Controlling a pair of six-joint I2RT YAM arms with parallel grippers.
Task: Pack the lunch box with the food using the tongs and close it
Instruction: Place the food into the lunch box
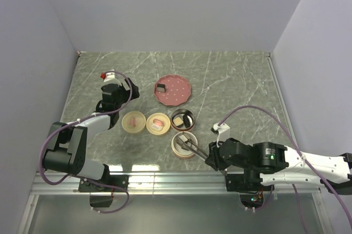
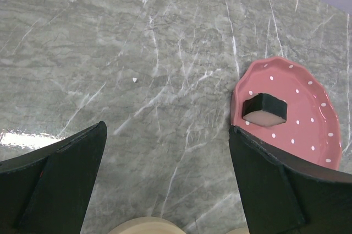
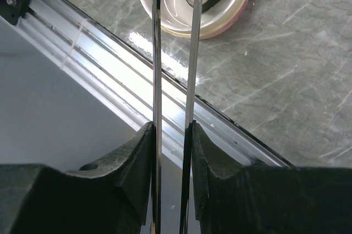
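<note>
Right wrist view: right hand [image 3: 170,132] clenches tongs [image 3: 157,52] over the bowl [image 3: 170,16] beside the rail [image 3: 110,52]; left hand [image 2: 166,129] splayed, released.

Soft even light, glare on rail [image 3: 137,44]

My left arm [image 1: 82,135] is white links between black joint housings, with a lavender cable [image 1: 46,159] running back from the left gripper [image 1: 132,88] and a small red cap [image 1: 103,75] just behind it. My right arm [image 1: 275,162] matches, carrying a small green mark [image 1: 271,157]. A second cable [image 1: 258,110] ends in a white plug [image 1: 220,129] behind the right gripper [image 1: 212,157]. The fingers [image 2: 55,181] are matt black wedges.
</note>
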